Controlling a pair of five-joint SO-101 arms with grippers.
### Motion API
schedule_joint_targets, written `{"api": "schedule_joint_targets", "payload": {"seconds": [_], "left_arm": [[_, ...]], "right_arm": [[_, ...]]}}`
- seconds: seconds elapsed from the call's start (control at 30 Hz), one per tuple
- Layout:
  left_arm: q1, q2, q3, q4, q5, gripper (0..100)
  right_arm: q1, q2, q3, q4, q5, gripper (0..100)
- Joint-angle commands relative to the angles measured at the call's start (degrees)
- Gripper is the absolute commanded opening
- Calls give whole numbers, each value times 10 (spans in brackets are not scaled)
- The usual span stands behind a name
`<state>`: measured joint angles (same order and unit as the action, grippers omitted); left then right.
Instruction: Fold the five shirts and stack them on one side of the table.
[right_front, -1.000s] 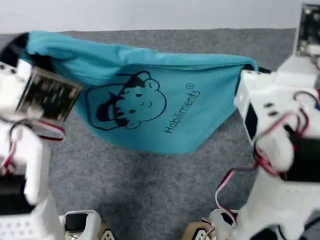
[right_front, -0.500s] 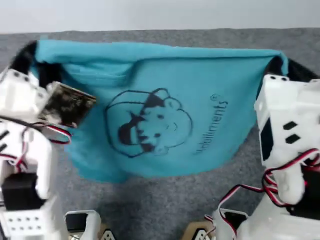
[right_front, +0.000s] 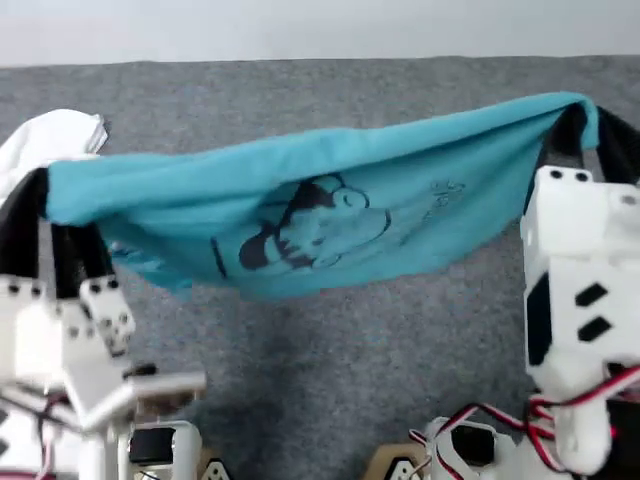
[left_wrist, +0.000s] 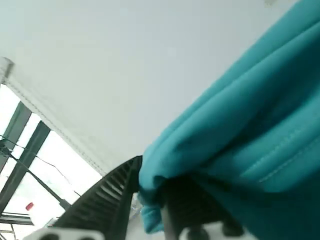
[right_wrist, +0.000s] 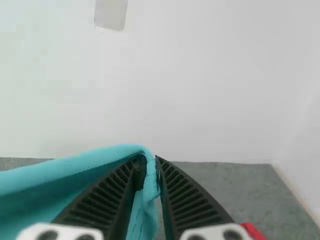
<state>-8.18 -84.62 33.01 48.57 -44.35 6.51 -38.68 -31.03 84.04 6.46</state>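
Aloft, teal shirt (right_front: 320, 200) hangs stretched over the table; left gripper (right_front: 45, 200) clamped on its 9 o'clock corner, right gripper (right_front: 592, 118) on the 2 o'clock corner; sagging folds hide the sleeves; white cloth (right_front: 50, 140) at 10 o'clock, partly covered.

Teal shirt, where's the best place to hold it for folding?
Probably the two ends of its upper edge, coming in from either side. The teal shirt hangs spread between the left gripper and the right gripper, each shut on one end, and it sags in the middle.
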Motion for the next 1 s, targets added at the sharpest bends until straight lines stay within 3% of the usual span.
{"api": "schedule_joint_targets", "payload": {"seconds": [0.0,0.23,0.43,0.63,0.97], "left_arm": [[-3,-31,3,-13,-6,4],[-2,-68,71,-10,-6,4],[-4,-79,100,-10,-6,4],[-4,-76,100,-11,-5,4],[-3,-76,10,-62,-5,4]], "right_arm": [[10,-16,-23,-13,13,8],[10,-15,-22,-96,57,8],[9,-14,-23,-107,62,8],[9,-9,-20,-178,105,8],[9,-27,-17,-178,105,8]]}}
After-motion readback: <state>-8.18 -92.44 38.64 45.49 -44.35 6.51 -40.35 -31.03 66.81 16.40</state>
